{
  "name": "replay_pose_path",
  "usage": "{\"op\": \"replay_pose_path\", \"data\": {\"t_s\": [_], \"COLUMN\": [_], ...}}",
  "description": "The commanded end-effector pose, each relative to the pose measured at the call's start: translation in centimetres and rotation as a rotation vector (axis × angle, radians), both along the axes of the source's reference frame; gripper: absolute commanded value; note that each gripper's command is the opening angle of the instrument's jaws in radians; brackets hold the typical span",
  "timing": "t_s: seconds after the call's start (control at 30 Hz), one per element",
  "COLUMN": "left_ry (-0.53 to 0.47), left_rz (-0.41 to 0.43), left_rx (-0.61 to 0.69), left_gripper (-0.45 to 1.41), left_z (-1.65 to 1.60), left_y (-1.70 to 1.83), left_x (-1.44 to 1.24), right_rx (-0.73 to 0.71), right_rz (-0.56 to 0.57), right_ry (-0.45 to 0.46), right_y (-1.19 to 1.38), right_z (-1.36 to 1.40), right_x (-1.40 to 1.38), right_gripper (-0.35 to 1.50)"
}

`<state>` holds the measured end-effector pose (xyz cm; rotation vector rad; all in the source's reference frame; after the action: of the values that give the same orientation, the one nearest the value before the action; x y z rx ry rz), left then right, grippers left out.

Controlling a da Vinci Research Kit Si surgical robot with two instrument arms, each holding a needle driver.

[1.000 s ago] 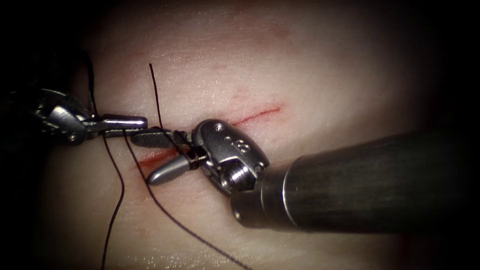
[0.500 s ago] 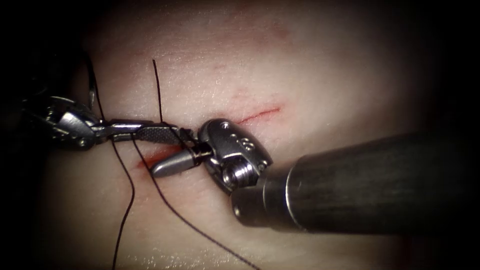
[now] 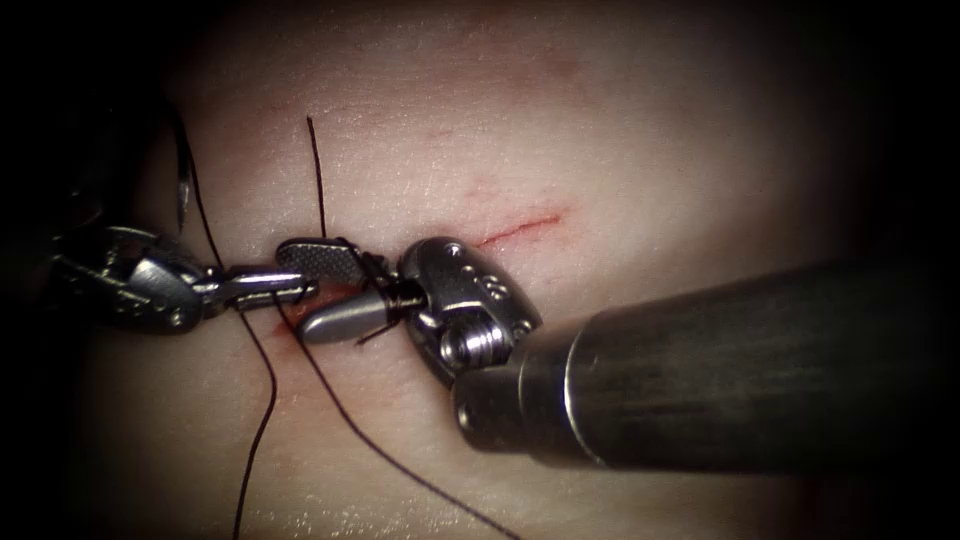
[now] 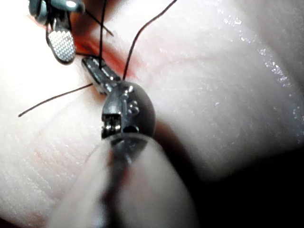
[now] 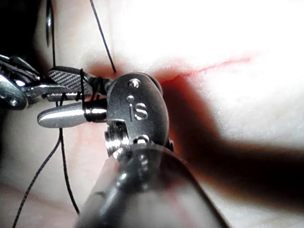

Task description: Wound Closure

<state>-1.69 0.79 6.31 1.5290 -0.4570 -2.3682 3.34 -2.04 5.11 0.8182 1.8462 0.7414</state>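
1. The tissue (image 3: 620, 150) carries a thin red cut (image 3: 515, 230) that runs down and leftward to where the two tools meet; red fluid (image 3: 290, 345) stains the surface there.
2. The right tool (image 3: 335, 290) comes in from the right on a thick shaft, wrist bent toward the left. Its fingers (image 3: 340, 322) stand clearly apart, one textured pad facing up, one smooth finger below, and thread (image 3: 370, 445) is wound around their base near the hinge.
3. The left tool (image 3: 275, 287) reaches in level from the left, its tip between the right tool's spread fingers. Its fingers are pressed together on the thread at the cut.
4. One short thread end rises straight up over the tissue; two longer strands trail down toward the near edge.
5. The needle cannot be made out.
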Motion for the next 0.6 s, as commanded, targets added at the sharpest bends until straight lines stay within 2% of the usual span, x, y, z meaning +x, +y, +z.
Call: {"op": "replay_pose_path", "data": {"t_s": [0.03, 0.3, 0.43, 0.6], "left_ry": [0.003, 0.025, 0.029, 0.045], "left_rz": [-0.001, -0.026, -0.031, -0.042], "left_rx": [0.005, 0.007, 0.008, 0.006], "left_gripper": [-0.45, -0.45, -0.45, -0.45], "left_z": [0.02, -0.12, -0.15, -0.22], "left_y": [-0.08, -0.17, -0.18, -0.25], "left_x": [-0.09, -0.28, -0.32, -0.32], "right_rx": [0.004, 0.017, 0.022, 0.062], "right_rz": [0.005, 0.028, 0.034, 0.101], "right_ry": [-0.001, -0.008, -0.01, -0.033], "right_y": [-0.08, -0.07, -0.06, 0.02], "right_z": [0.07, 0.07, 0.07, 0.1], "right_x": [0.07, 0.08, 0.07, 0.04], "right_gripper": [0.88, 0.86, 0.93, 0.93]}}
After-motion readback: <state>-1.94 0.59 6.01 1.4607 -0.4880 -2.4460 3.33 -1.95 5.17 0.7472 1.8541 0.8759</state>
